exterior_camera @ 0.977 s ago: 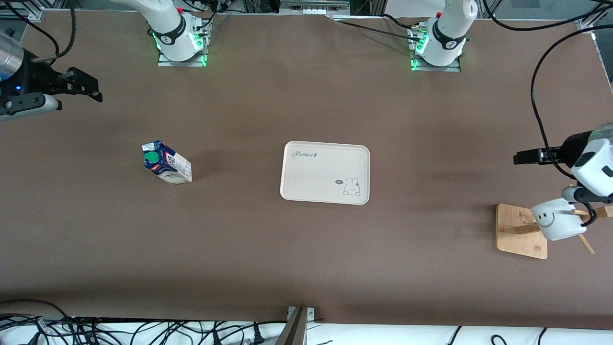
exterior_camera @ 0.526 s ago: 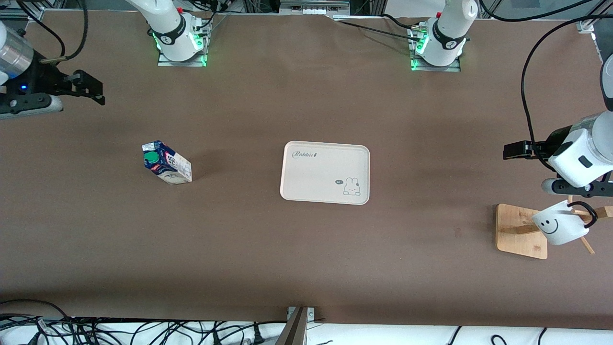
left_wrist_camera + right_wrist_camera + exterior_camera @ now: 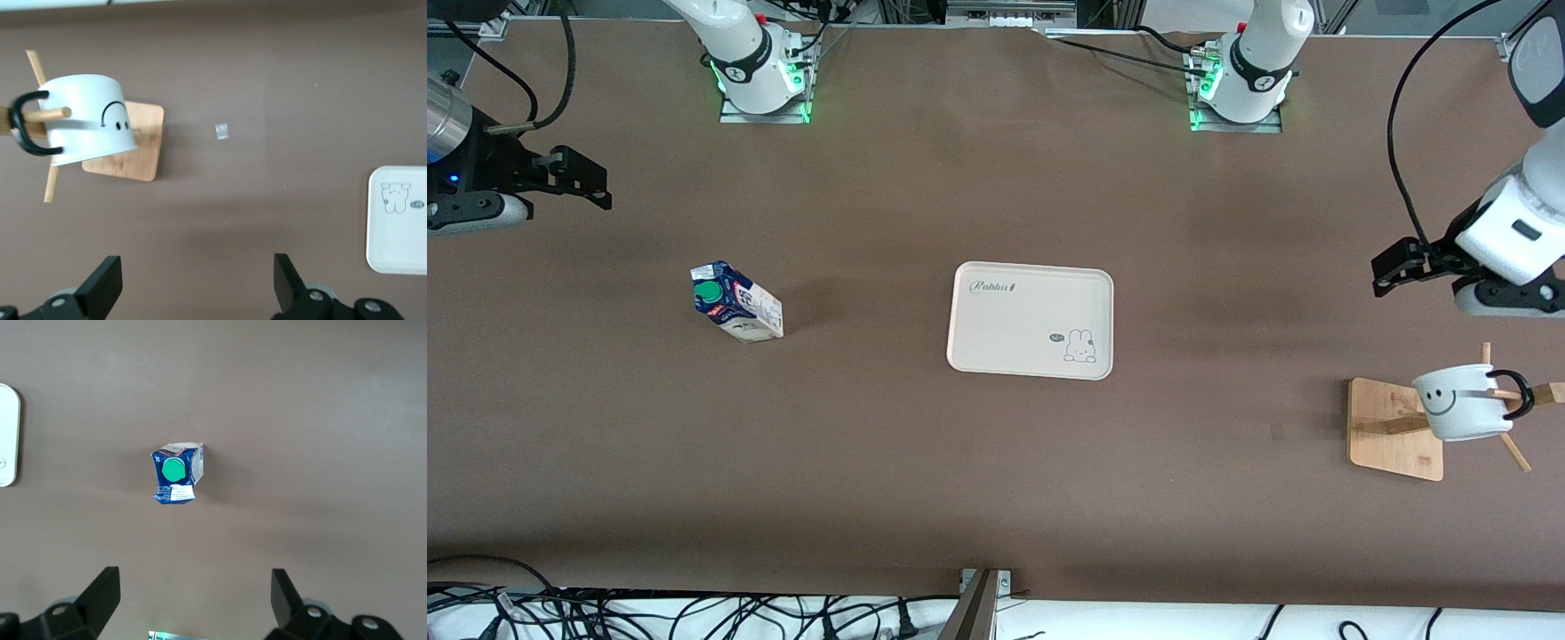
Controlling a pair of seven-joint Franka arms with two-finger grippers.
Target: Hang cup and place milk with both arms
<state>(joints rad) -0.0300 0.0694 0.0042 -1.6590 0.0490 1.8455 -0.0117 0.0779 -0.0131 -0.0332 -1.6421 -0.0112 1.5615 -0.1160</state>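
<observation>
Already open a second ago and now hovering up and away from the rack: left gripper [image 3: 1392, 269], over bare bench at the left arm's end, fingers [image 3: 100, 288] spread wide and holding nothing. Hanging by its thin black loop handle on a peg of the wooden rack [image 3: 1394, 429], tipped on its side with the smiley face showing, no gripper touching: small white mug [image 3: 1460, 402] [image 3: 85, 120]. Standing close to the bench edge at the left arm's end, nearer to the front camera than the left gripper: that rack, square bamboo base flat on the brown bench [image 3: 996, 480].

Waiting over the bench edge at the right arm's end: right gripper [image 3: 591, 182], fingers [image 3: 101, 593] also wide apart and empty. Standing upright on the bench, untouched, nearer to the front camera than the right gripper: small dark-blue and white gable-top carton [image 3: 736, 302] [image 3: 177, 473] with its round green cap. Lying flat mid-bench, well apart from both carton and rack, with nothing on it: cream rectangular tray [image 3: 1032, 320] printed with a rabbit. Leaving broad open bench on every side of carton and tray.
</observation>
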